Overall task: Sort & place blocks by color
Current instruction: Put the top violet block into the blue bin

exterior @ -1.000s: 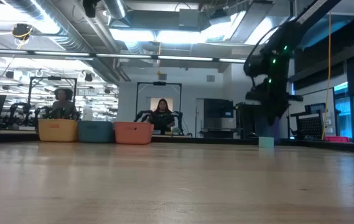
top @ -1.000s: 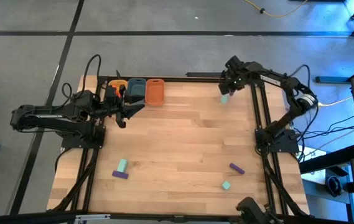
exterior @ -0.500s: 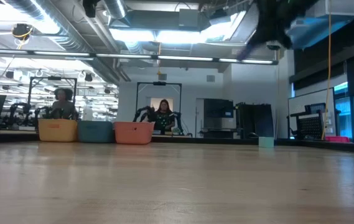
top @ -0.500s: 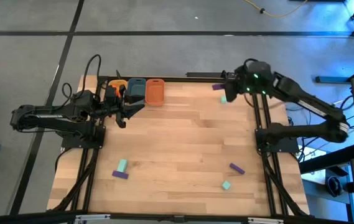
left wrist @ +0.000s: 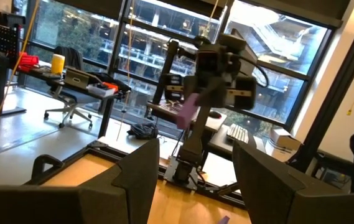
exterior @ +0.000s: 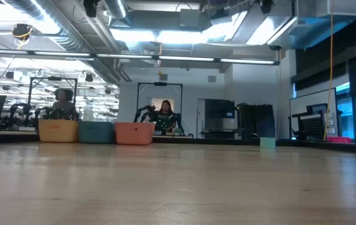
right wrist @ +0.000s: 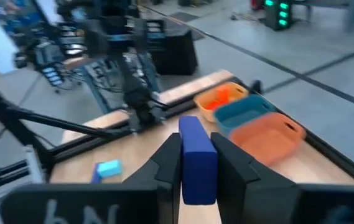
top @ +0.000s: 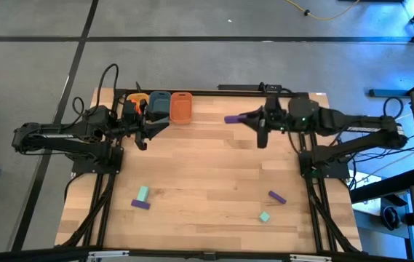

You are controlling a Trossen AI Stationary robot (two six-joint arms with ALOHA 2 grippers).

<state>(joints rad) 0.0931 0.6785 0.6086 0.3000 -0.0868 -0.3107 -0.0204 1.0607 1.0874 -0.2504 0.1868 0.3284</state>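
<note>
My right gripper (top: 243, 117) reaches over the far middle of the table, shut on a purple block (top: 231, 118), which also shows between its fingers in the right wrist view (right wrist: 196, 158). My left gripper (top: 153, 125) waits open next to the tubs, its fingers (left wrist: 140, 171) wide apart with nothing between them. On the near part of the table lie a teal block (top: 142, 193), a purple block (top: 141, 204), another purple block (top: 277, 196) and another teal block (top: 265, 216). One more teal block (exterior: 267, 142) rests flat at the far right. My right gripper pinches the purple block's two opposite sides (right wrist: 195, 177) between its two fingers. The fingers come nearly level from the table's right side, pointing left. The block's free end (top: 228, 119) juts past the fingertips, and the block is lifted clear of the table.
A yellow tub (top: 137, 100), a blue tub (top: 159, 106) and an orange tub (top: 182, 107) stand in a row at the far left edge, right beside my left gripper. The yellow tub (right wrist: 222, 99) holds something orange. People sit in the room behind the table.
My right gripper has risen from the table's far right corner, lifting the purple block off the table. It has swung toward the table's left and tipped from pointing down to nearly level. The teal block at that corner has stayed on the table.
</note>
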